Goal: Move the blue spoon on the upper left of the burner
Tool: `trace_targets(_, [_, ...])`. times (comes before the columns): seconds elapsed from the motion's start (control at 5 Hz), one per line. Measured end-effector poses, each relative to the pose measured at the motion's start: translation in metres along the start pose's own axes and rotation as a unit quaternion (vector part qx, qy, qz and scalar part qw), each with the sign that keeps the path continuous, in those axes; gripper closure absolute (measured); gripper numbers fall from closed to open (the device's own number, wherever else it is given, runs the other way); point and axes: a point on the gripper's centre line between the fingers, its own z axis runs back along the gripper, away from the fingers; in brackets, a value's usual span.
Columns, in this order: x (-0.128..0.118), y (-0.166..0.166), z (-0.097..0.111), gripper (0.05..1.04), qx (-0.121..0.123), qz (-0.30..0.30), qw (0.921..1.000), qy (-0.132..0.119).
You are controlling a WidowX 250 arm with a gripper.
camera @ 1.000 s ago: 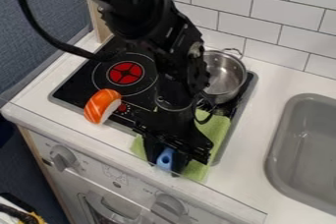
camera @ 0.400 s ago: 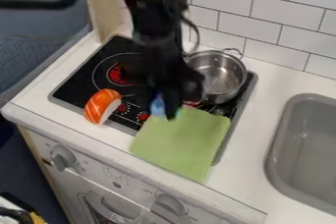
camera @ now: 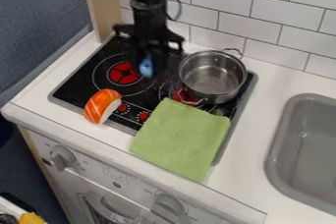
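Pincer, gripping the blue spoon, has swung from the cloth toward eleven o'clock on the stove; lowering probably follows.

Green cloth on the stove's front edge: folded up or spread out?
Spread out: the cloth lies as one broad, flat, four-cornered sheet.

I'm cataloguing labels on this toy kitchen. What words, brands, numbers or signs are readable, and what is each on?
No text reads clearly.
Oven panel: small print near the left knob and right knob, too small to read.
Stove top: tiny marks around the red dials, too blurred.
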Motion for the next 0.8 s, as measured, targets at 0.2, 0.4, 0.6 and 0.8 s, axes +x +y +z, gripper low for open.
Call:
trace_targets(0.2, [0.025, 0.048, -0.004, 0.66, 0.023, 0.007, 0.9997, 0.007])
trace_targets(0.4, [0.032, 0.096, -0.003, 0.66, 0.032, 0.019, 0.9991, 0.019])
trace_targets(0.6, [0.032, 0.096, -0.013, 0.66, 0.017, -0.012, 0.9987, 0.046])
trace_targets(0.8, [0.028, 0.094, -0.024, 0.66, -0.002, -0.038, 0.9972, 0.064])
